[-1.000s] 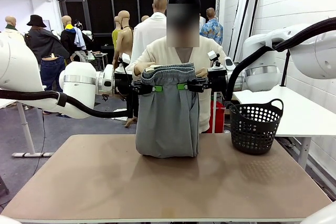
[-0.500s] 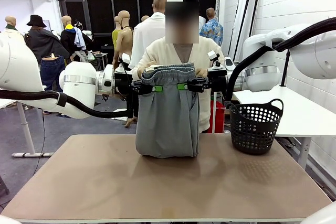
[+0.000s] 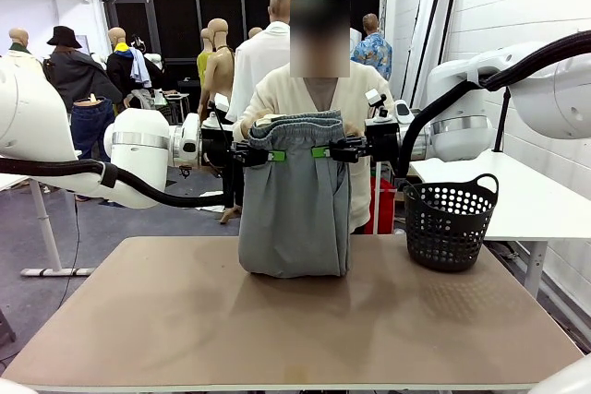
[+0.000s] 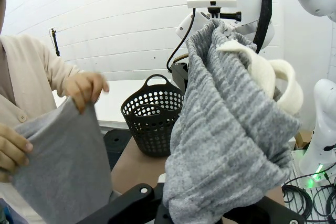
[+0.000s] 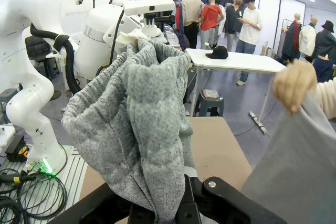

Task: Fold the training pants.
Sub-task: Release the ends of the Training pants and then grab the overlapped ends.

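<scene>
The light grey training pants (image 3: 295, 209) hang upright over the far half of the table, their lower end resting on the tabletop. My left gripper (image 3: 269, 155) is shut on the gathered waistband's left side, and my right gripper (image 3: 327, 151) is shut on its right side. In the left wrist view the bunched waistband (image 4: 220, 129) rises from between my fingers. The right wrist view shows the same bunched cloth (image 5: 139, 124). Behind the pants, the person's hands (image 3: 354, 126) hold a grey fabric layer (image 4: 58, 156).
A black perforated basket (image 3: 450, 221) stands on the brown table (image 3: 295, 329) at the far right. The person in a cream cardigan stands at the far edge. A white table stands to the right of mine.
</scene>
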